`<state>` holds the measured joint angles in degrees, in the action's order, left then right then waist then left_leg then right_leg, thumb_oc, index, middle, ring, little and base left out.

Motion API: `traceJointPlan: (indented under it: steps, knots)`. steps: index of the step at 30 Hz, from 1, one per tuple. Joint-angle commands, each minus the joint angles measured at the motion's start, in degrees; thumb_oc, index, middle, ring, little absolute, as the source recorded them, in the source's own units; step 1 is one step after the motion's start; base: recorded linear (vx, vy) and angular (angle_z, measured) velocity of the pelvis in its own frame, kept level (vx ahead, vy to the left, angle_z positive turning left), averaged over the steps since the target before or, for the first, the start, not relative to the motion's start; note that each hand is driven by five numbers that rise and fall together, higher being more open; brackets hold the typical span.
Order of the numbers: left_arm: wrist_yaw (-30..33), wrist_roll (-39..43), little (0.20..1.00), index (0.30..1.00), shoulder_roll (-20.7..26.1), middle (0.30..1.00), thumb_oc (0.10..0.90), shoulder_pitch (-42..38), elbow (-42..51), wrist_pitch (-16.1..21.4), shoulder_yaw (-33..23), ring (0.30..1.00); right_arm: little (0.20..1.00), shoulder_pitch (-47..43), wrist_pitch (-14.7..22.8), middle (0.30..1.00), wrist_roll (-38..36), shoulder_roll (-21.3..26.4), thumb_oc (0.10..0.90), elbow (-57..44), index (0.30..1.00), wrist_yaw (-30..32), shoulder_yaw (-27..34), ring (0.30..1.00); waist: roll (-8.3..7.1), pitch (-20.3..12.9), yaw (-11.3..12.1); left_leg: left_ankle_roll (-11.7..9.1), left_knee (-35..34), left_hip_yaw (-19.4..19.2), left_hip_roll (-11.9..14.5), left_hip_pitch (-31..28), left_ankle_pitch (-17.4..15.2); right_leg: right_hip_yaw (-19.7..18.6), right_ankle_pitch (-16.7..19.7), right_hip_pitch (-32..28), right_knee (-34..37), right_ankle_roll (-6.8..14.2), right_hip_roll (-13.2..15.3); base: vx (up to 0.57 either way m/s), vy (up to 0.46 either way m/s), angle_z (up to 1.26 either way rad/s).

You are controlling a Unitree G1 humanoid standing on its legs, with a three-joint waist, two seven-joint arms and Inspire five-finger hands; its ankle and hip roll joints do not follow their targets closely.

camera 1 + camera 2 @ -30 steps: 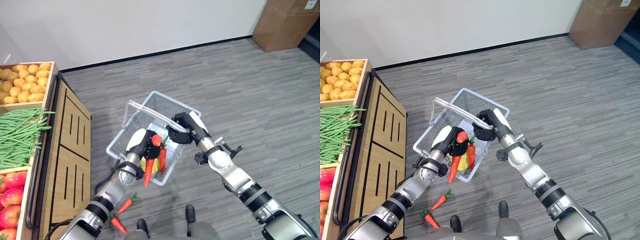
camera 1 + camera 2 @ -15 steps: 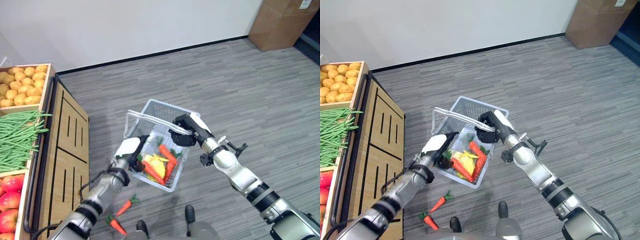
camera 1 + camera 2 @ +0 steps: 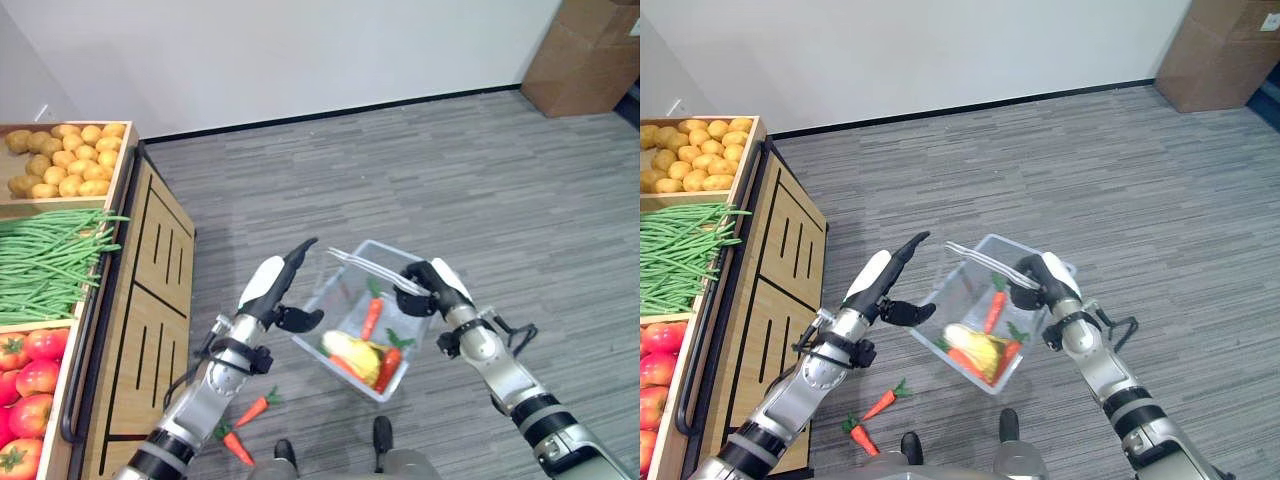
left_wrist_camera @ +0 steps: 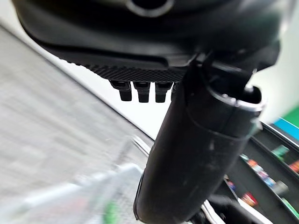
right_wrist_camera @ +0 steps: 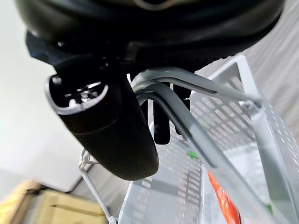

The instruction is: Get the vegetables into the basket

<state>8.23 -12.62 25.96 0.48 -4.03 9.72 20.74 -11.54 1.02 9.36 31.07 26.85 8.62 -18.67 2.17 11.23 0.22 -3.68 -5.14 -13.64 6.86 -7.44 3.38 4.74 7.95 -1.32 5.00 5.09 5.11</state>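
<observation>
Carrots and a yellow vegetable are seen lying inside the white plastic basket, which hangs tilted above the grey floor, carried by its grey handles. The right hand is placed at the basket's right side; in the right wrist view its fingers are curled under the two handles and its thumb is closed beside them, so the handles are clasped. The left hand is held just left of the basket, apart from it; its fingers are stretched out straight toward the far side, the thumb is spread toward the basket, and nothing is held in it. Two more carrots are left on the floor near the robot, below the left arm. A wooden produce stand is set at the left, with potatoes in the far compartment, green beans in the middle one and tomatoes in the near one. A cardboard box is placed in the far right corner by the wall.
</observation>
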Motion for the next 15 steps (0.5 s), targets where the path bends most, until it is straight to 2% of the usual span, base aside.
traceJointPlan:
  steps: [1,3,4,6,7,11,13,15]
  knots:
    - [0.67,5.44,1.000,1.000,1.82,1.000,0.900,-1.82,1.73,5.03,-1.33,1.000,0.300,-6.13,5.79,0.300,1.78,-0.39,0.400,-3.15,0.300,6.65,5.92,0.300,-3.81,-5.50,0.62,-2.14,0.14,1.74,0.43,2.10,-0.94,5.19,-3.69,-3.51,0.00,4.79,5.05,0.00,-0.007,0.14]
    - [-1.04,10.64,1.000,1.000,1.60,1.000,0.900,1.95,-0.51,4.12,-2.33,1.000,0.300,-5.41,4.86,0.300,1.99,-0.24,0.400,2.11,0.300,7.48,7.42,0.300,-3.65,-5.16,1.21,-2.07,0.14,2.30,0.35,2.43,-0.71,5.61,-3.68,-3.60,0.00,4.76,5.05,-0.01,-0.017,0.14]
    - [-1.75,11.34,1.000,1.000,1.29,1.000,0.900,3.49,-3.81,3.51,-3.13,1.000,0.300,-4.91,4.34,0.300,2.39,-0.17,0.400,6.19,0.300,7.77,8.02,0.300,-3.54,-4.89,1.62,-2.08,0.14,2.68,0.29,2.62,-0.51,6.02,-3.74,-3.64,0.00,4.73,4.98,-0.01,-0.019,0.10]
    - [-2.22,11.73,1.000,1.000,1.22,1.000,0.900,4.10,-5.54,3.19,-3.37,1.000,0.300,-4.80,4.16,0.300,3.08,0.18,0.400,7.29,0.300,7.84,8.14,0.300,-3.50,-4.80,1.67,-2.09,0.14,2.85,0.33,2.75,-0.40,6.18,-3.78,-3.66,0.00,4.73,4.95,-0.01,-0.018,0.18]
    - [-2.07,10.17,1.000,1.000,0.97,1.000,0.900,4.96,-9.96,2.44,-4.10,1.000,0.300,-4.20,3.20,0.300,6.08,1.33,0.400,11.04,0.300,8.13,8.09,0.300,-3.46,-4.66,1.89,-2.12,0.14,3.08,0.33,2.89,-0.25,6.36,-3.80,-3.66,0.00,4.71,4.93,0.00,-0.018,0.14]
    - [-2.43,5.92,1.000,1.000,1.07,1.000,0.900,5.17,-16.90,2.14,-3.74,1.000,0.300,-3.82,2.18,0.300,10.36,3.38,0.400,16.26,0.300,8.47,7.71,0.300,-3.29,-4.54,2.05,-2.21,0.14,3.34,0.41,3.05,-0.06,6.68,-3.92,-3.75,0.00,4.71,4.86,0.00,-0.011,0.02]
    - [-2.73,5.03,1.000,1.000,0.44,1.000,0.900,5.25,-20.28,1.79,-3.63,1.000,0.300,-3.42,2.01,0.300,10.22,3.46,0.400,19.01,0.300,8.78,8.13,0.300,-3.22,-4.48,2.05,-2.26,0.14,3.44,0.41,3.13,0.04,6.77,-3.87,-3.70,0.00,4.71,4.82,0.00,-0.021,0.04]
    - [-2.07,2.37,1.000,1.000,-0.53,1.000,0.900,5.04,-28.10,0.44,-3.54,1.000,0.300,-3.47,1.04,0.300,8.58,3.39,0.400,24.09,0.300,9.23,9.19,0.300,-2.99,-4.25,1.98,-2.39,0.14,3.58,0.54,3.57,0.31,6.82,-3.86,-3.36,0.00,4.65,4.68,-0.02,-0.035,0.05]
